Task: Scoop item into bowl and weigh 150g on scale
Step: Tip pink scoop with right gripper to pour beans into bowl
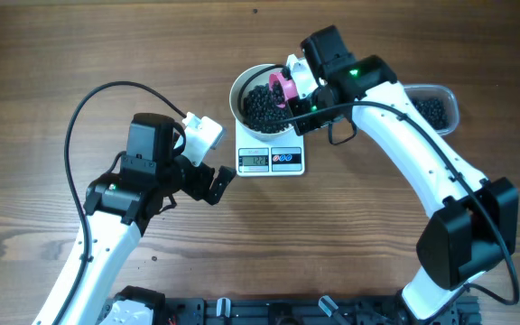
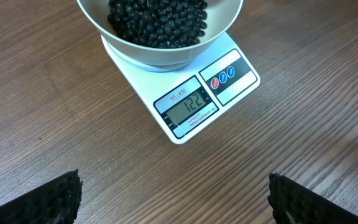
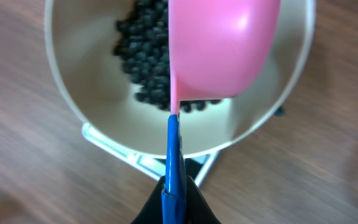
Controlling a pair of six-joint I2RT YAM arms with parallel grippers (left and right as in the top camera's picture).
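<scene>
right claw [image 3: 174,198] clamps the blue handle [image 3: 173,149], pink scoop [image 3: 224,50] tips over the bowl [image 3: 86,121] on the scale [image 2: 194,102]; left claw [image 2: 178,202] gapes empty near the scale's display side; beads [image 2: 157,18] in the bowl look loose, likely to roll and spill; move them by scoop only, gripped at the handle.

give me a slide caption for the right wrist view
Right gripper holds a pink scoop tilted over the white bowl of black beads on the scale.

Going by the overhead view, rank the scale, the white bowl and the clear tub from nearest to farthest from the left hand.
1. scale: just right of the left hand.
2. white bowl: sitting on the scale's far part.
3. clear tub: far off to the right.
</scene>
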